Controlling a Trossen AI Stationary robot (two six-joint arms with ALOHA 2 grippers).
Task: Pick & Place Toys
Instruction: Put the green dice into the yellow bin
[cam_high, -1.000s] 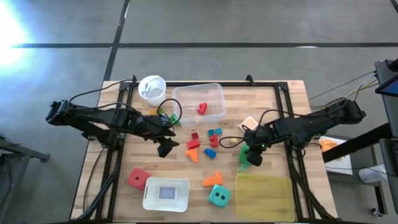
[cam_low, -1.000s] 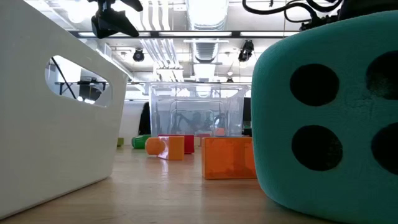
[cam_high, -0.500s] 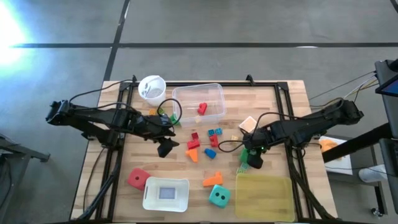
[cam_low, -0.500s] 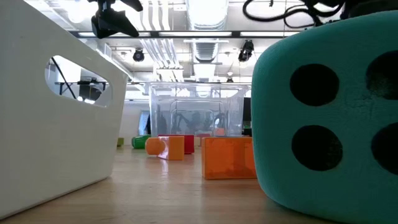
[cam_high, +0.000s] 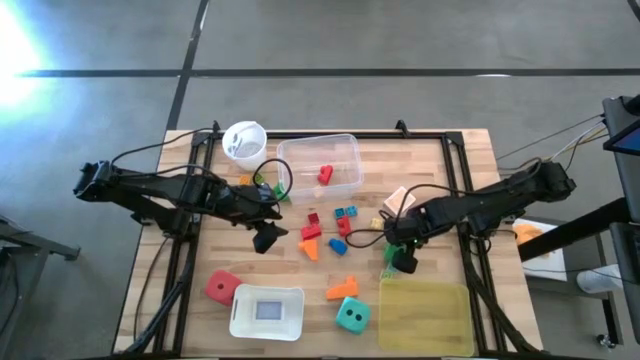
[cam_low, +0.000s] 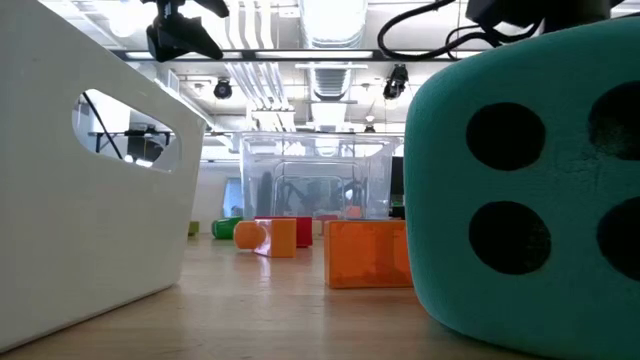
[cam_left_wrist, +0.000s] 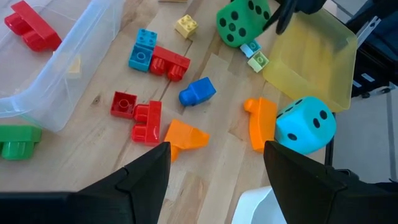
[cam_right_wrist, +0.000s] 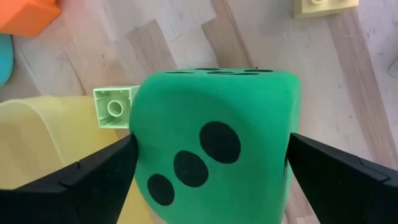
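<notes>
The right gripper (cam_high: 403, 262), right of centre in the overhead frame, now sits a little further left and lower than a second ago, closer to the yellow tray (cam_high: 424, 316) at the lower right. Its fingers (cam_right_wrist: 74, 180), shut a second ago, now stand spread, one on each side of the green dice (cam_right_wrist: 214, 155). In the table-level frame, its dark cable loop along the top edge reaches further left.
</notes>
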